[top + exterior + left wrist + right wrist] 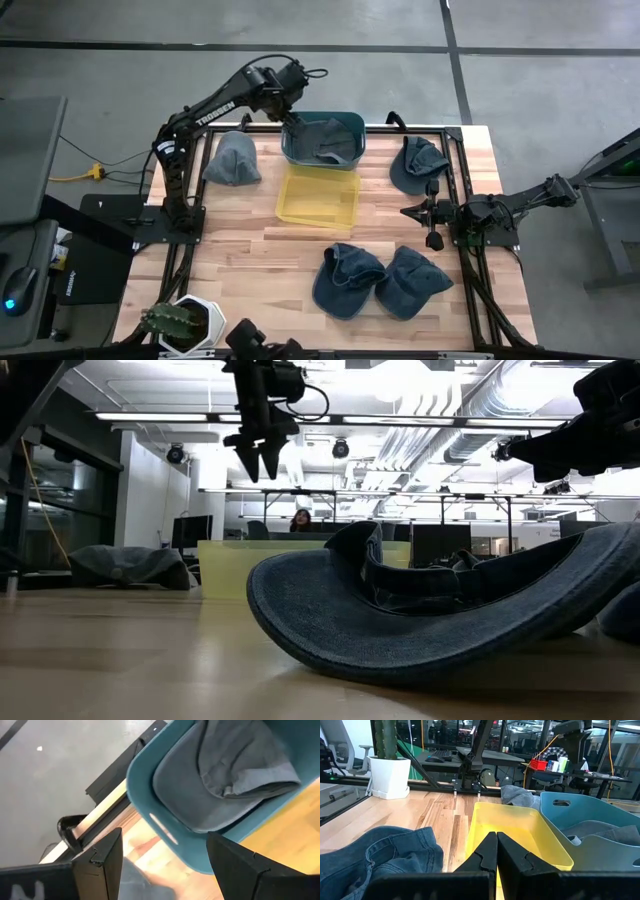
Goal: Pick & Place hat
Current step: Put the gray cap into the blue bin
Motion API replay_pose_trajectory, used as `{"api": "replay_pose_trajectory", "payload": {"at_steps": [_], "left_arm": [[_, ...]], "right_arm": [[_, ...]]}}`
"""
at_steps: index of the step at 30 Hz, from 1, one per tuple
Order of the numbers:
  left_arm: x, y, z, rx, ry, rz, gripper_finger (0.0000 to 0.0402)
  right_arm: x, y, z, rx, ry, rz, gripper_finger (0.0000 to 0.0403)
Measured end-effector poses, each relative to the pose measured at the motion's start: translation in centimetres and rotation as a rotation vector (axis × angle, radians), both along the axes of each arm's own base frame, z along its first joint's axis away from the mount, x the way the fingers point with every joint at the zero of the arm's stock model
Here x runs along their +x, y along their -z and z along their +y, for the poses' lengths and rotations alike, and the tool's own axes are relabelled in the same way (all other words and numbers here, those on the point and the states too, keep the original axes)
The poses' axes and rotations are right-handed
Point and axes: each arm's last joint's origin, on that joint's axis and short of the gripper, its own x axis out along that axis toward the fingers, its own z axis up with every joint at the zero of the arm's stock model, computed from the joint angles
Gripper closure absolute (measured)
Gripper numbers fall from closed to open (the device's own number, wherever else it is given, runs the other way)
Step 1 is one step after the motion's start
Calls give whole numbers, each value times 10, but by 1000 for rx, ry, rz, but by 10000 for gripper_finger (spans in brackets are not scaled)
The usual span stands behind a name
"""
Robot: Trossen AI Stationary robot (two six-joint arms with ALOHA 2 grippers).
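Left end effector (293, 122) hovers over near rim of teal plastic bin (350, 122), fingers (100, 865) spread, empty. Grey fabric hat (328, 142) lies inside bin, apparently released. Right end effector (404, 212) waits at bench (240, 240) right side, fingers pressed together.

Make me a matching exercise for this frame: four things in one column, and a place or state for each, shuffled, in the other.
1. teal bin
2. yellow bin
3. left gripper
4. right gripper

a. empty
b. shut, waiting at the table's right side
c. holds a grey hat
d. open, above the teal bin's left rim

Pairs: 1-c, 2-a, 3-d, 4-b
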Motion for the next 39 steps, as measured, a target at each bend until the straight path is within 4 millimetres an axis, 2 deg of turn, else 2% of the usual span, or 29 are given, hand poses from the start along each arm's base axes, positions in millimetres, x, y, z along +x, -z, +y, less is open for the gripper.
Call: {"api": "replay_pose_trajectory", "payload": {"at_steps": [3, 10, 15, 21, 24, 30, 32, 35, 39], "left_arm": [[-3, -1, 0, -7, -11, 3, 175], [-15, -20, -11, -1, -8, -51, 175], [-25, -31, -24, -8, 8, -107, 175], [-43, -13, -52, -34, -36, -156, 175], [-57, 2, -71, -50, -78, -197, 175], [-70, 29, -108, -106, -179, -335, 175], [-71, 33, -118, -113, -244, -376, 175], [-75, 46, -127, -134, -416, -335, 175], [-80, 53, -130, -170, -564, -298, 175]], "right_arm": [[0, 0, 0, 0, 0, 0, 402], [0, 0, 0, 0, 0, 0, 402], [0, 0, 0, 0, 0, 0, 402], [0, 0, 0, 0, 0, 1, 402], [0, 0, 0, 0, 0, 0, 402], [0, 0, 0, 0, 0, 1, 402], [0, 0, 0, 0, 0, 1, 402], [0, 0, 0, 0, 0, 1, 402], [0, 0, 0, 0, 0, 1, 402]]}}
